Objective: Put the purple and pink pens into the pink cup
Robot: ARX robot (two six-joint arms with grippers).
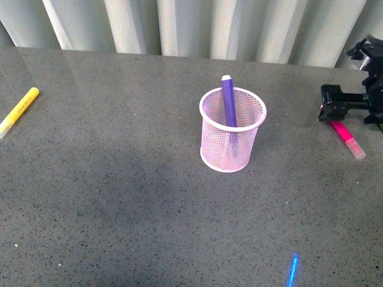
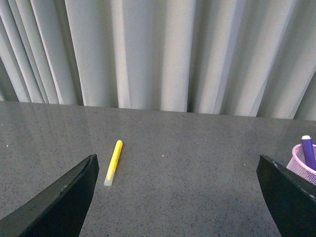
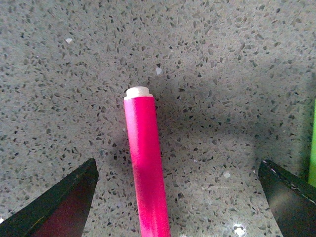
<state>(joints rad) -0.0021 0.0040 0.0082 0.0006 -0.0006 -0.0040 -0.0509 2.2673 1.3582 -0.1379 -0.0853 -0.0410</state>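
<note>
The pink pen (image 3: 145, 173) lies flat on the grey speckled table (image 1: 119, 197) at the robot's far right, well apart from the pink cup (image 1: 215, 149). Its translucent cap points toward the robot and its white-plugged tail points away. It looks like a light, stiff plastic marker with a smooth, glossy round barrel, so it is likely to roll or slip sideways if pinched off-centre. The best hold is probably across the magenta barrel near its middle, clear of the cap, so that it hangs balanced and can be tipped upright over the rim. The right gripper (image 3: 177, 165) hovers directly over it with its jaws spread wide. One dark finger sits on each side of the barrel, neither touches it, and the gripper holds nothing. A sliver of a green marker (image 3: 312, 148) shows just beyond one finger, so closing should be kept centred on the pink barrel. The purple pen (image 1: 228, 101) already stands in the mesh cup, leaning against its far wall. The left gripper (image 2: 177, 197) is also wide open and empty, above bare table. A yellow marker (image 2: 113, 162) lies ahead of it near the curtain side.
</note>
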